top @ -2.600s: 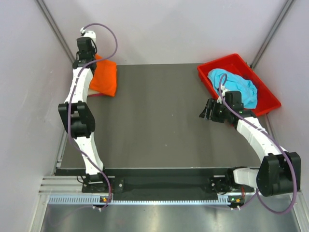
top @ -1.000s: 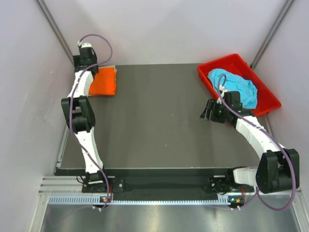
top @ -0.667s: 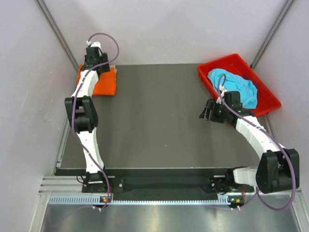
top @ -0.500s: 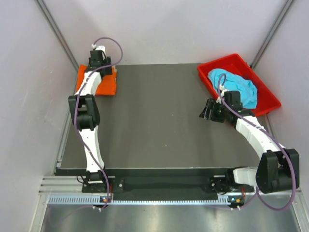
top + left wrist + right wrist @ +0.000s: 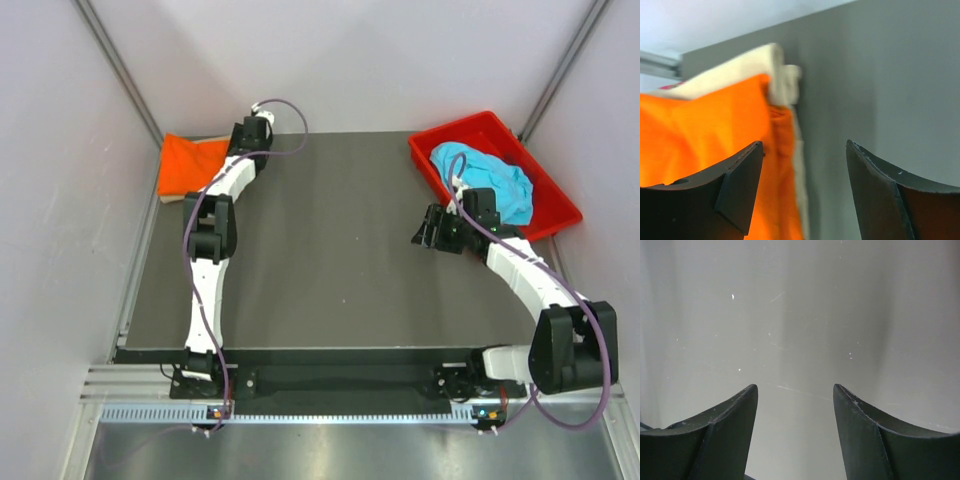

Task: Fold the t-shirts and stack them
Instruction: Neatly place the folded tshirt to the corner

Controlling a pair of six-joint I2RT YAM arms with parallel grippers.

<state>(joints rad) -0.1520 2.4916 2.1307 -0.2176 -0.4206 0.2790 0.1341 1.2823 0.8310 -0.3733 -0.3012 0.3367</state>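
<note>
From the top external view, the left gripper [image 5: 243,138] is at the far left part of the dark grey bench [image 5: 330,250], just beside the right edge of the folded bright orange cloth t-shirt [image 5: 188,160]. How wide it stands cannot be told from here. A strip of tan cloth t-shirt [image 5: 168,197] shows under the near edge of the orange one. The right gripper [image 5: 428,228] hangs with its jaws apart over bare bench, near the rigid red plastic bin [image 5: 425,165] at the far right. The crumpled turquoise blue t-shirt [image 5: 490,180] lies inside that bin. The right arm partly crosses in front of it.

In the left wrist view, the left gripper [image 5: 804,145] has its jaws spread wide and grips nothing. The orange t-shirt [image 5: 700,130] lies below the left finger [image 5: 735,185], on top of the tan t-shirt [image 5: 740,70]. The tan shirt's pale edge sticks out along the orange shirt's far and right sides. To the right is bare bench [image 5: 880,75].

In the right wrist view, the right gripper [image 5: 795,387] is likewise spread apart and empty. Beyond its fingers only bench [image 5: 800,315] shows, pale with glare and faintly scratched.
</note>
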